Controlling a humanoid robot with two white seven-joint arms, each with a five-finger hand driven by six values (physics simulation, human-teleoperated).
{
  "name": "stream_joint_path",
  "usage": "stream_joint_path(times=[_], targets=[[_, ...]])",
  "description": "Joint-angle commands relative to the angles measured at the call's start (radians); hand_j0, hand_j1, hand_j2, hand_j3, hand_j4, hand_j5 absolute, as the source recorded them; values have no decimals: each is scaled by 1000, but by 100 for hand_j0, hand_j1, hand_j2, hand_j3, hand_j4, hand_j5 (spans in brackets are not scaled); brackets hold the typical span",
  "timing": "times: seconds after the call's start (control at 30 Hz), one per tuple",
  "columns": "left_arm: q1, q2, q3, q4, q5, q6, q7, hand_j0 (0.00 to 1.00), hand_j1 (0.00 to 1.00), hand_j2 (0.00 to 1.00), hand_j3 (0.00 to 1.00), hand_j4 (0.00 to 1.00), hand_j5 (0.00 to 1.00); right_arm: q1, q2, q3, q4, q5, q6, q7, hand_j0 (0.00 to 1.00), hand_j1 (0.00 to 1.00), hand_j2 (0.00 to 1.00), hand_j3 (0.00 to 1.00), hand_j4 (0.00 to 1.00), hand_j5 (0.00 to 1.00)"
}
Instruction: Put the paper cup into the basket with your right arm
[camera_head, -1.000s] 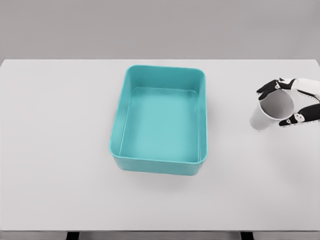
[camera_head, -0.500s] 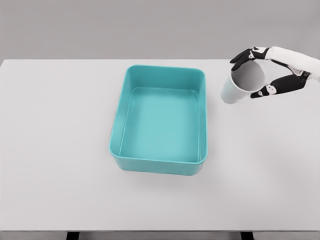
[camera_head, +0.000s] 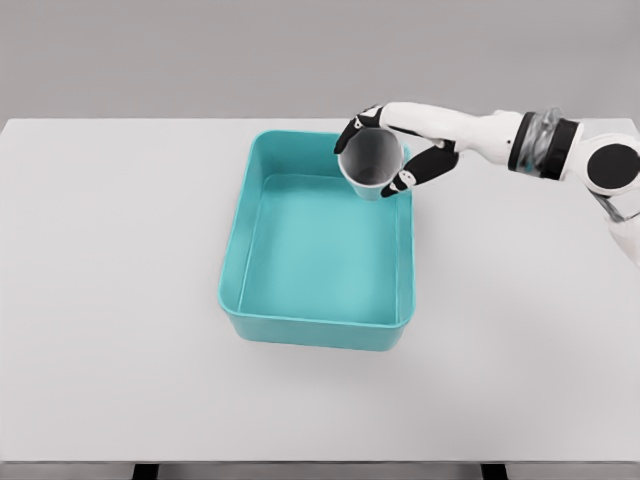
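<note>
A white paper cup (camera_head: 370, 165) hangs in the air over the far right corner of the teal basket (camera_head: 240, 262), its mouth tilted toward me. My right hand (camera_head: 378, 148) is shut on the cup, black fingertips (camera_head: 352, 130) on its far rim and the thumb on its near side. The white right arm (camera_head: 480, 133) reaches in from the right edge. The basket is a rectangular tub standing in the middle of the white table, with nothing inside it. The left arm is out of view.
The white table (camera_head: 110, 300) runs across the whole view, its front edge near the bottom of the picture. A grey wall stands behind it.
The right hand has lifted the cup from the table's right side and carried it left, from beside the basket to above the basket's far right corner. More of the arm shows now.
</note>
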Motion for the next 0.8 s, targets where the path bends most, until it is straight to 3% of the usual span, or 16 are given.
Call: stream_joint_path(times=[0.0, 0.07, 0.23, 0.37, 0.67, 0.7, 0.73, 0.77], targets=[[0, 0, 0, 0, 1, 0, 0, 100, 100, 100, 100, 100, 100, 0, 38, 27, 49, 109, 8, -1, 64, 64, 64, 64, 64, 64], [0, 0, 0, 0, 1, 0, 0, 100, 100, 100, 100, 100, 100, -3, 75, 41, 63, 196, 8, -1, 64, 64, 64, 64, 64, 64], [0, 0, 0, 0, 1, 0, 0, 100, 100, 100, 100, 100, 100, -52, 194, 123, 106, 298, 10, -1, 64, 64, 64, 64, 64, 64], [0, 0, 0, 0, 1, 0, 0, 100, 100, 100, 100, 100, 100, -57, 201, 165, 123, 322, 8, -1, 64, 64, 64, 64, 64, 64], [0, 0, 0, 0, 1, 0, 0, 100, 100, 100, 100, 100, 100, -55, 204, 170, 151, 379, 5, -1, 66, 66, 66, 66, 66, 66], [0, 0, 0, 0, 1, 0, 0, 100, 100, 100, 100, 100, 100, -55, 205, 173, 151, 379, 5, -1, 76, 76, 76, 76, 76, 76], [0, 0, 0, 0, 1, 0, 0, 100, 100, 100, 100, 100, 100, -57, 211, 173, 151, 379, 7, -1, 98, 98, 98, 98, 98, 98], [0, 0, 0, 0, 1, 0, 0, 100, 100, 100, 100, 100, 100, -57, 211, 170, 147, 379, 5, -1, 100, 100, 100, 100, 100, 100]])
